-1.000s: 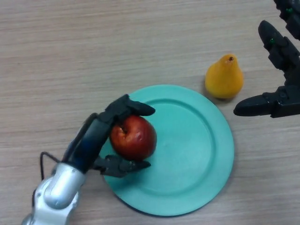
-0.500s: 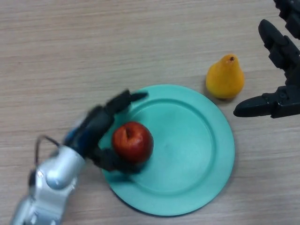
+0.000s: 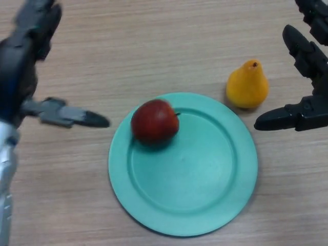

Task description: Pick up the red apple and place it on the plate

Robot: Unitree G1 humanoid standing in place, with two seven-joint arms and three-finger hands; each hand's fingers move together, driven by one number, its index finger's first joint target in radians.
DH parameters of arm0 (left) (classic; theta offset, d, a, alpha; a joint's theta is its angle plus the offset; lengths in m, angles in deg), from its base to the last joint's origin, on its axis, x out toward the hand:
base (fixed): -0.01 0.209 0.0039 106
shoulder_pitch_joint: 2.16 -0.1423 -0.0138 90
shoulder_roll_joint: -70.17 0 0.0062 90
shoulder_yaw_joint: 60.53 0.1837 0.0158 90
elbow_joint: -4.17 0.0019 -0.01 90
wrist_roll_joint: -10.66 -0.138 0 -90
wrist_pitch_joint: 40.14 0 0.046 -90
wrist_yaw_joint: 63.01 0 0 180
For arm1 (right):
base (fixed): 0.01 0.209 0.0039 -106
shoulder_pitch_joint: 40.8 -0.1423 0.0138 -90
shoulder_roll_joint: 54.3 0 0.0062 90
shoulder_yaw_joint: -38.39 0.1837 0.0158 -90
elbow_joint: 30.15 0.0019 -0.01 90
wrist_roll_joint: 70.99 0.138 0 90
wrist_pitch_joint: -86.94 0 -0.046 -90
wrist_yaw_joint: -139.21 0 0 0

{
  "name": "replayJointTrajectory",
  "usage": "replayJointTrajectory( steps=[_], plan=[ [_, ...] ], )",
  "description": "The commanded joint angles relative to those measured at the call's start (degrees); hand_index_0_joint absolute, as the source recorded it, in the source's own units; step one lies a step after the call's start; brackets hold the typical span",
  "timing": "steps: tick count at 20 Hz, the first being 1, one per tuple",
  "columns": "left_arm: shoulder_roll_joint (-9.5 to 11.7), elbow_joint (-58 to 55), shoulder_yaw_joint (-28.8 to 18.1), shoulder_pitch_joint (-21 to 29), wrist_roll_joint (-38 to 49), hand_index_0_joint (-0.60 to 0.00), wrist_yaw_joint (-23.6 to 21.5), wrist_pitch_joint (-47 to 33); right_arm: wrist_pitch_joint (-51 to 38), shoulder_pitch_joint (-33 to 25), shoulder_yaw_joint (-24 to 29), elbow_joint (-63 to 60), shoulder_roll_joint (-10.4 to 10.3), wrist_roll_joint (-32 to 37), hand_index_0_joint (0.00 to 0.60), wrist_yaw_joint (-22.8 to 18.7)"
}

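Observation:
The red apple (image 3: 154,121) lies on its side on the upper left part of the teal plate (image 3: 205,189), with its stem pointing right. My left hand (image 3: 31,61) is open and empty at the left edge, well clear of the apple and raised near the camera. My right hand (image 3: 302,77) is open at the right edge, just right of the pear, with its thumb reaching toward the plate's rim.
A yellow pear (image 3: 247,85) stands upright on the wooden table (image 3: 154,46) just beyond the plate's upper right rim.
My left hand has let go of the apple and pulled back up and to the left. The apple has rolled a little toward the plate's upper left. The right hand has not moved.

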Motion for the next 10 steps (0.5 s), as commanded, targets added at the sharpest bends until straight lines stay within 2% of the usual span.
replayJointTrajectory(
  steps=[1,2,3,6,10],
  plan=[
    [4.1,-6.4,-5.6,-0.3,4.9,0.000,1.2,-1.7,-9.6,-1.3,3.5,2.6,1.2,1.5,0.000,0.8],
    [4.4,-10.1,-6.3,-2.1,6.6,0.000,1.6,3.2,-10.3,-1.2,4.0,2.3,1.4,2.1,0.000,0.5],
    [4.3,-11.3,-6.4,-2.8,7.0,0.000,2.0,4.4,-10.6,-1.3,4.0,2.2,1.4,2.1,0.000,0.2],
    [3.3,-14.0,-6.3,-3.3,5.4,0.000,1.8,4.8,-11.9,-0.4,3.0,1.9,1.2,0.7,0.000,0.4],
    [4.3,-14.4,-7.1,-1.6,6.6,0.000,0.7,6.1,-12.0,0.5,4.3,2.3,1.7,0.8,0.000,1.5]
  ],
)
